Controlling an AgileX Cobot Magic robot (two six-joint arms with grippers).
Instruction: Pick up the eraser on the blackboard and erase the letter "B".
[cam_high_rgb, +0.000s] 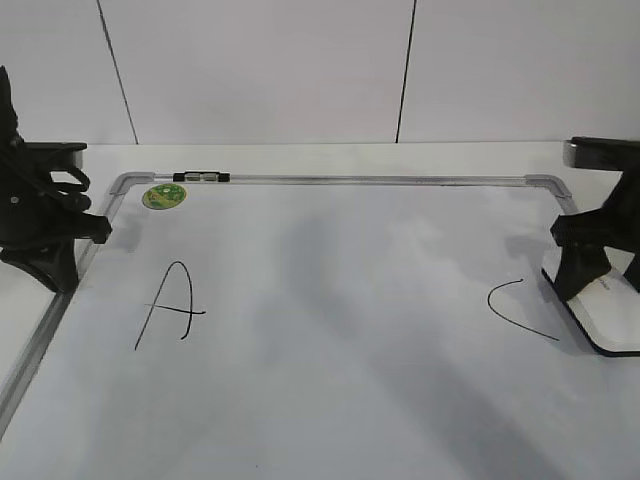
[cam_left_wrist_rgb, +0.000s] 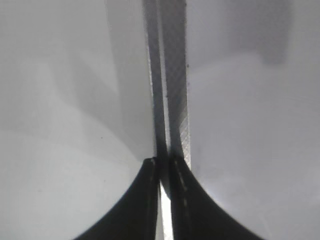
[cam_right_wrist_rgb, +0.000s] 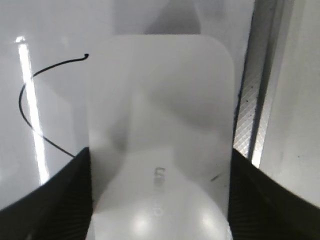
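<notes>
The white eraser (cam_high_rgb: 612, 322) lies on the blackboard (cam_high_rgb: 380, 181) against its right frame, just right of the curved "C" (cam_high_rgb: 515, 308). My right gripper (cam_high_rgb: 603, 285) is down over it. In the right wrist view the two black fingers (cam_right_wrist_rgb: 160, 152) press both long sides of the eraser (cam_right_wrist_rgb: 160, 100), with the "C" (cam_right_wrist_rgb: 35, 100) to its left. No letter "B" shows anywhere; the board between "A" (cam_high_rgb: 170, 305) and "C" is plain white. My left gripper (cam_high_rgb: 58, 272) is shut and empty over the board's left frame (cam_left_wrist_rgb: 172, 75), its tips (cam_left_wrist_rgb: 164, 162) nearly touching.
A round green sticker (cam_high_rgb: 163, 196) sits in the board's far left corner. A black clip (cam_high_rgb: 203, 176) is on the top frame. The silver right frame (cam_right_wrist_rgb: 250, 110) runs close beside the eraser. A white wall stands behind the table.
</notes>
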